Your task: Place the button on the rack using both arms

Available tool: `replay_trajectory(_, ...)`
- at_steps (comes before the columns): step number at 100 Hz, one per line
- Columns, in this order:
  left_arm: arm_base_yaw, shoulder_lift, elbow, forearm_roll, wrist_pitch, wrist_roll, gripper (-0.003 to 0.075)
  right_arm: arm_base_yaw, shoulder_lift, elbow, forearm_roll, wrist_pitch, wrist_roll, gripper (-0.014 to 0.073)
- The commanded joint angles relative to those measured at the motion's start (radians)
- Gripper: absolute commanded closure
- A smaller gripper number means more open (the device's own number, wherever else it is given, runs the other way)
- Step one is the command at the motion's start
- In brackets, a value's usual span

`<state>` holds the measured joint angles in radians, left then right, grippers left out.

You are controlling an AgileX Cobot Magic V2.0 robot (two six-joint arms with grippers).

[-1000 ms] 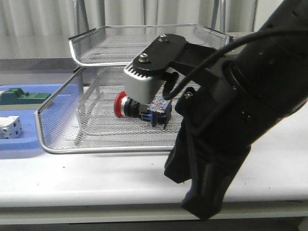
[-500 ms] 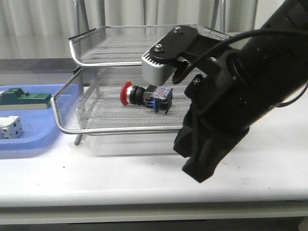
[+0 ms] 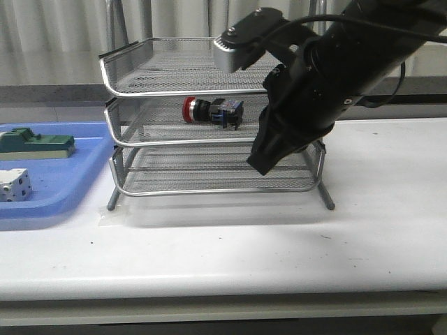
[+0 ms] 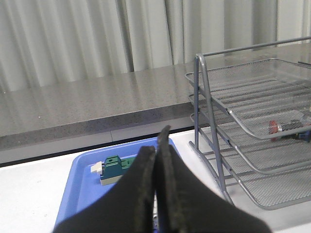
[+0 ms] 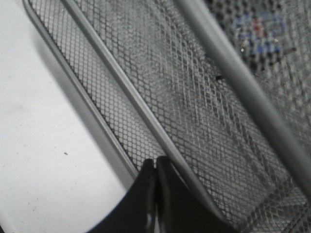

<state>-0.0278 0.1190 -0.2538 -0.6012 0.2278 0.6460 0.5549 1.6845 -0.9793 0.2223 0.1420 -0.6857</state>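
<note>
While the red-headed push-button switch point(image 3: 211, 112) lies on the silver wire-mesh rack's point(image 3: 140, 148) middle tier, the right claw point(image 5: 155, 167), clenched and empty, hangs just beside it.

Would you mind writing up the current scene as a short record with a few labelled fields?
button: lying on its side in the middle tier of the rack, red head toward the left of the front view
rack: on the white table, all three trays pushed in
right gripper: shut, empty, at the rack's front edge
left gripper: shut, empty, above the blue tray
blue tray: left of the rack, holding a green part and a white block
</note>
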Motion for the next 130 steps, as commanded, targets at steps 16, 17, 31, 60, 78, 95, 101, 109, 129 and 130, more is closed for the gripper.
replay_trajectory(16,0.003,0.008,-0.028,-0.017,-0.068,-0.007,0.0741,0.006,-0.040,-0.050,0.026,0.024,-0.006,0.0663)
replay_trajectory(17,0.003,0.008,-0.028,-0.017,-0.068,-0.007,0.0741,0.007,-0.042,-0.050,0.031,0.033,-0.006,0.0663)
replay_trajectory(31,0.003,0.008,-0.028,-0.017,-0.068,-0.007,0.0741,0.019,-0.076,-0.050,0.105,0.119,-0.006,0.0663)
replay_trajectory(60,0.003,0.008,-0.028,-0.017,-0.068,-0.007,0.0741,0.019,-0.180,-0.049,0.187,0.232,0.014,0.0657)
replay_trajectory(78,0.003,0.008,-0.028,-0.017,-0.068,-0.007,0.0741,0.016,-0.251,-0.048,0.174,0.291,0.079,0.0654)
replay_trajectory(95,0.003,0.008,-0.028,-0.017,-0.068,-0.007,0.0741,0.016,-0.301,-0.048,0.117,0.307,0.151,0.0654)
replay_trajectory(101,0.003,0.008,-0.028,-0.017,-0.068,-0.007,0.0741,0.012,-0.316,-0.048,0.075,0.322,0.193,0.0654)
replay_trajectory(109,0.003,0.008,-0.028,-0.017,-0.068,-0.007,0.0741,-0.008,-0.334,-0.048,0.027,0.351,0.253,0.0654)
replay_trajectory(129,0.003,0.008,-0.028,-0.017,-0.068,-0.007,0.0741,-0.082,-0.394,-0.046,-0.076,0.405,0.354,0.0654)
replay_trajectory(130,0.003,0.008,-0.028,-0.017,-0.068,-0.007,0.0741,-0.087,-0.396,-0.046,-0.078,0.406,0.356,0.0654)
